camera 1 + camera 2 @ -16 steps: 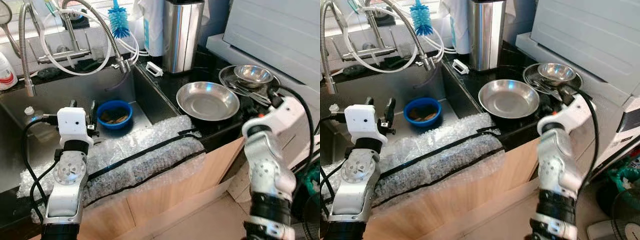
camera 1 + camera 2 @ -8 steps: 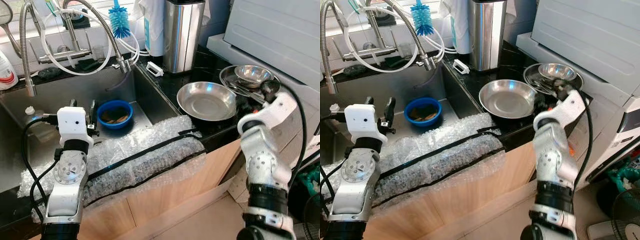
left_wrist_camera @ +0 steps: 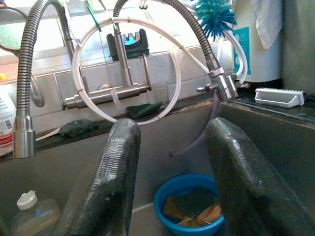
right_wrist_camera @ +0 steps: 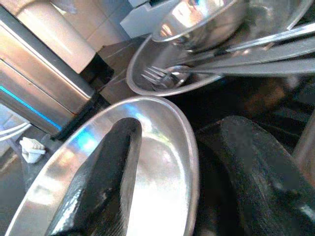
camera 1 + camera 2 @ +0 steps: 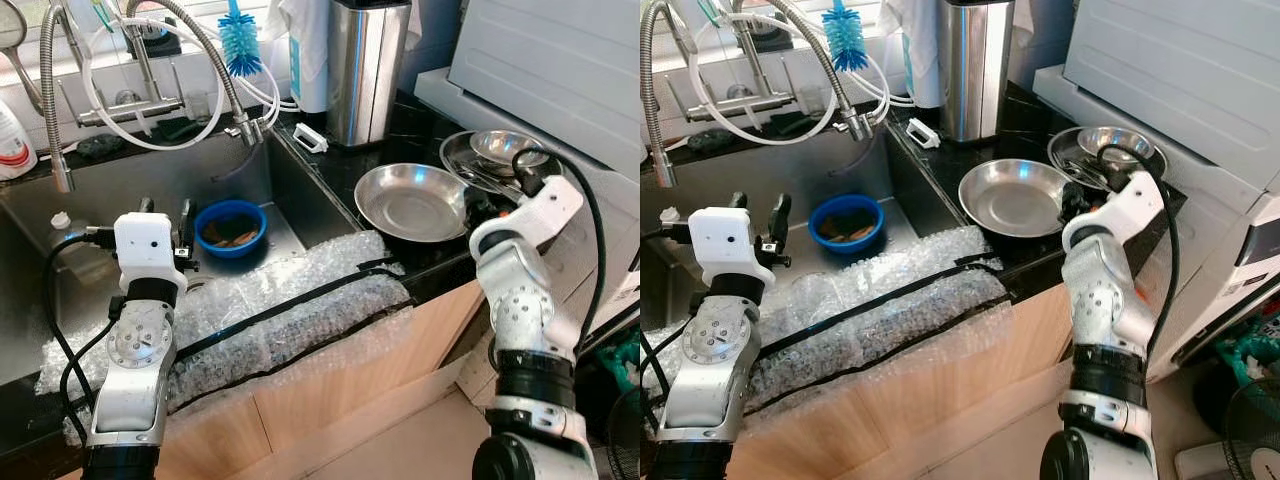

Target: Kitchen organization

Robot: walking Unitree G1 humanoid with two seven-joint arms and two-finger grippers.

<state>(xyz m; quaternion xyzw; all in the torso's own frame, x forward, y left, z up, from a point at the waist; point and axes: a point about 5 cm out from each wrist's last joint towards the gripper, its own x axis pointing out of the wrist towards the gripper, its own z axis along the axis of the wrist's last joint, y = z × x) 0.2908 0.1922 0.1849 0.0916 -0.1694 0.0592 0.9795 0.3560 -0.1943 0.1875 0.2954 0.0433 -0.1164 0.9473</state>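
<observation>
Right gripper (image 4: 167, 182) hangs at the near right edge of the wide round stainless-steel plate (image 5: 412, 203) on the black countertop (image 5: 400, 130), its two black fingers spread apart, one finger (image 4: 101, 182) over the plate's shiny inside and the other outside the rim, above the dark counter. I cannot tell whether either finger touches the metal. Left gripper (image 3: 170, 189) is raised over the front part of the stainless-steel sink (image 5: 90, 210), fingers parted and gripping nothing, pointing toward the back wall of the basin.

Largest on the counter is the tall brushed-steel cylindrical container (image 5: 366, 70), standing upright at the back edge beside the sink. The wide plate lies in front of it, near the counter's front edge. Just beyond the plate, toward the right rear corner, a second shallow steel dish (image 5: 1090, 160) carries a small steel bowl (image 5: 508, 148) and some cutlery, a fork (image 4: 165, 76) among them. A sheet of bubble wrap bound with black tape (image 5: 290, 310) covers the front edge of the sink and counter.

Inside the sink, near its right wall, sits a round blue plastic bowl (image 5: 229, 227) with sponges in it. A flexible metal faucet hose (image 5: 205, 55) arches over it, and a blue bristle bottle brush (image 5: 238, 42) hangs above the back ledge. A small white scrubbing brush (image 5: 308, 138) lies on the counter by the sink's back right corner.
</observation>
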